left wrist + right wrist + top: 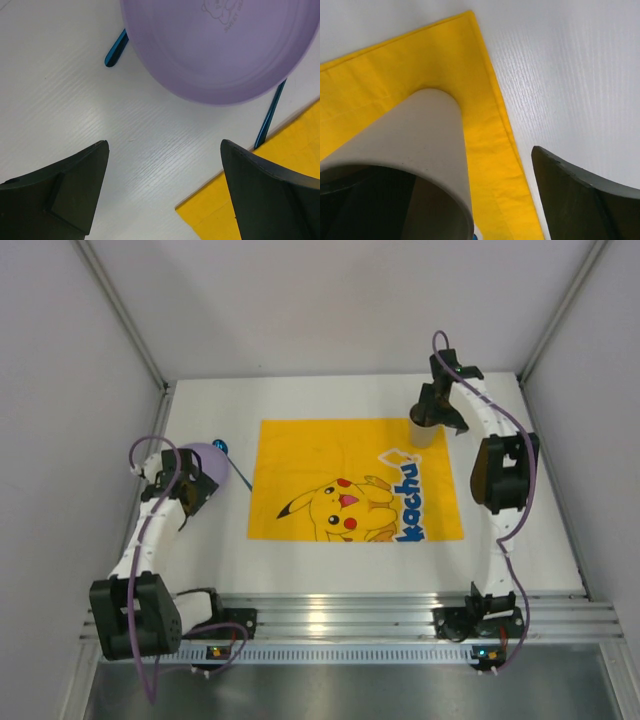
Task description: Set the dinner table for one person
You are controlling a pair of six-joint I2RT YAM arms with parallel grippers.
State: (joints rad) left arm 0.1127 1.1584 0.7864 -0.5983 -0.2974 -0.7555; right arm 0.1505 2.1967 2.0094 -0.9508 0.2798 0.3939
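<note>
Dinner table (210, 560): R arm (500, 470) stretched far, end effector (436, 418) prob. straddling cup (422, 437).

From the top camera I read only one word, "kachu" (408, 502), printed in blue letters that run sideways up the right-hand side of the yellow cloth (300, 455) spread on the table (520, 530), beside a cartoon Pikachu. On the left wrist camera I see a small embossed emblem with a curved line of lettering (222, 12) on the purple plate (220, 60), too faint for me to make out. I find nothing legible on the right wrist camera.
</note>
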